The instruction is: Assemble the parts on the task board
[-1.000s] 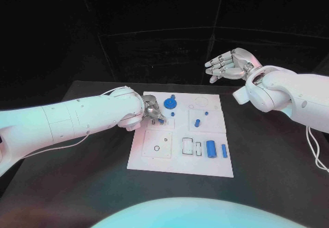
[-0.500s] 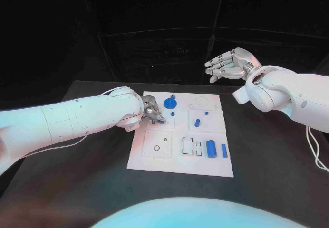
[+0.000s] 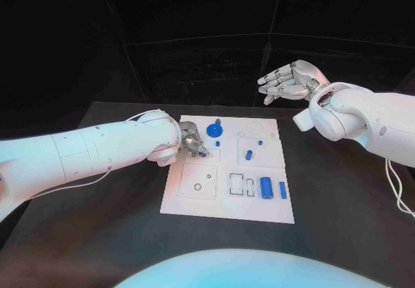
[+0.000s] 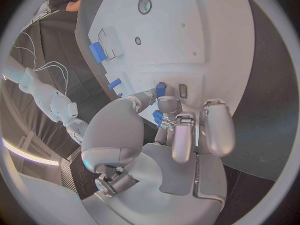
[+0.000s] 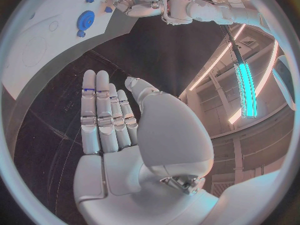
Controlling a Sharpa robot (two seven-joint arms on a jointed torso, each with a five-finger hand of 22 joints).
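Left hand is reaching over the far-left part of the white task board, its fingers curling down around a small blue part at the board surface; real pinch or just touching, cannot tell. Right hand is hovering high beyond the far right corner of the black desk, holding nothing, its fingers lying straight and close side by side. Other blue parts are lying on the board: a round gear, a cylinder, a thin bar.
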